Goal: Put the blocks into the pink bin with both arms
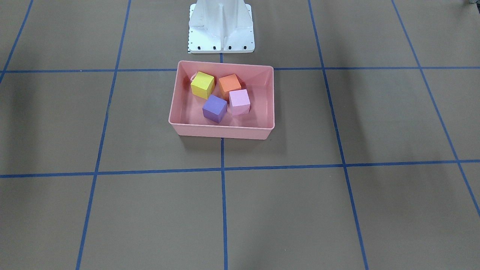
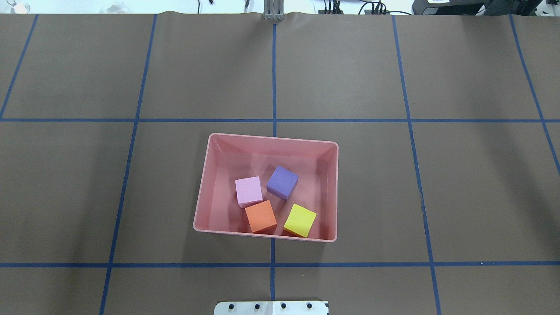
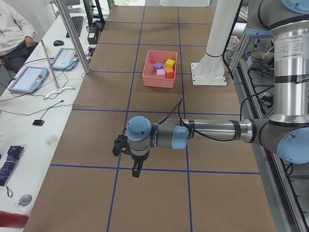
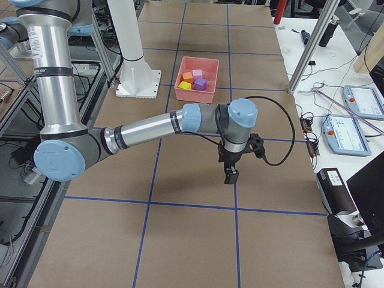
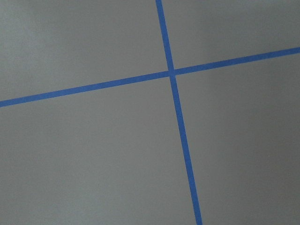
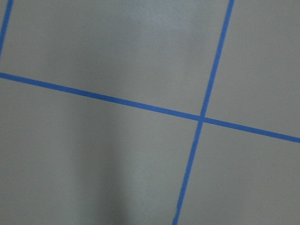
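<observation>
Blocks (image 2: 282, 182) lie in pink bin (image 2: 202, 192), white pedestal (image 1: 221, 33) just beside.
Far off, left gripper (image 3: 136, 169) and right gripper (image 4: 231, 175) overhang table (image 3: 154, 203); cannot tell whether closed.

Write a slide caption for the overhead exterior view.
Yellow block, orange block, pink block and purple block all lie inside the pink bin on the gridded table.

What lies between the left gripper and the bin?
In the exterior left view, only bare brown table crossed by blue tape lines lies between the left gripper and the bin.
</observation>
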Controlling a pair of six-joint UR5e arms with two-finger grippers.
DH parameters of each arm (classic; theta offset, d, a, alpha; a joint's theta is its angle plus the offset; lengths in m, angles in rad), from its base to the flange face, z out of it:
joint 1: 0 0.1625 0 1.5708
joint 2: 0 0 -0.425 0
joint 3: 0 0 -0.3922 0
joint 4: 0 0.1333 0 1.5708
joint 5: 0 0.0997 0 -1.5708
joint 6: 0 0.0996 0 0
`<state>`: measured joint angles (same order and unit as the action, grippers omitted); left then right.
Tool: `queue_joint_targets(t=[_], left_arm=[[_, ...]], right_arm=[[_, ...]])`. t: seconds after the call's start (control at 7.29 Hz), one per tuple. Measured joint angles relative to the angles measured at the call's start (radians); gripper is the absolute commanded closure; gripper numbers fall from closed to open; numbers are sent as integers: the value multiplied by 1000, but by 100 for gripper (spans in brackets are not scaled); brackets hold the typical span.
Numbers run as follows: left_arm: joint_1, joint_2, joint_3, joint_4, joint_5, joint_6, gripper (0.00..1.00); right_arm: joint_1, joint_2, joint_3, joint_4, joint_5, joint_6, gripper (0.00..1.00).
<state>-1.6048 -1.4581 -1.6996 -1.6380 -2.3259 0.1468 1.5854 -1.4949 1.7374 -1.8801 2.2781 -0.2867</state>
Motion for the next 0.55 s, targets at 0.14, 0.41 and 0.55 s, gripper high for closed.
queue_joint_targets(t=[0.14, 0.41, 0.55], left_arm=[[-9, 7, -26, -3, 8, 0, 0], [-19, 45, -63, -5, 10, 5, 0], [-20, 56, -62, -7, 10, 6, 0]], right_arm=[[24, -48, -65, 105, 1, -27, 0], [49, -127, -139, 275, 6, 22, 0], [52, -150, -142, 303, 7, 69, 0]])
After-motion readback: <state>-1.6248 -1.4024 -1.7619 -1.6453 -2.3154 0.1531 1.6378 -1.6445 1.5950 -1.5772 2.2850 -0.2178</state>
